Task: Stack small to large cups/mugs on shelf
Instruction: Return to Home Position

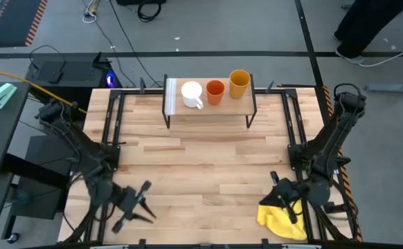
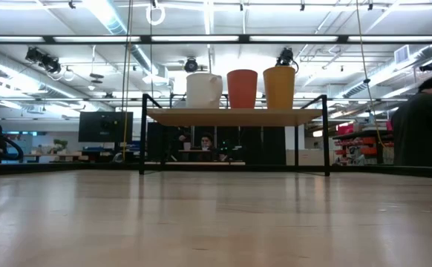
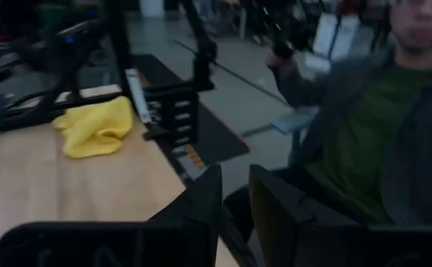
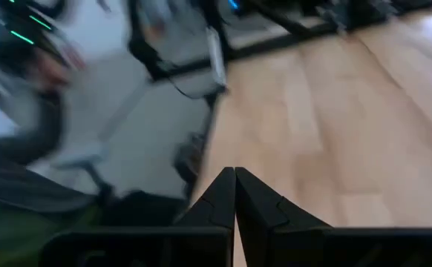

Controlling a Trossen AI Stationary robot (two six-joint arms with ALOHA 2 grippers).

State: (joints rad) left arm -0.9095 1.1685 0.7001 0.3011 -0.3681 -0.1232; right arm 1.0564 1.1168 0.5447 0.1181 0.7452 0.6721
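At the near left corner of the table, your left gripper hangs high above the wood with its fingers parted a little and nothing between them. At the near right corner, your right gripper is clenched on nothing, fingertips pressed together, and it hovers over the far edge of a crumpled yellow cloth.

Between both grippers and the cups lies the bare middle of the table, so they are well apart.

At the far edge, in the middle, stands the shelf, and on it you have all three cups upright in a row, side by side, none inside another. The white mug is on the left next to the shelf's whitish end strip, with its handle turned toward the near side. The red-orange cup is just beside it in the middle. The taller yellow tumbler is on the right.
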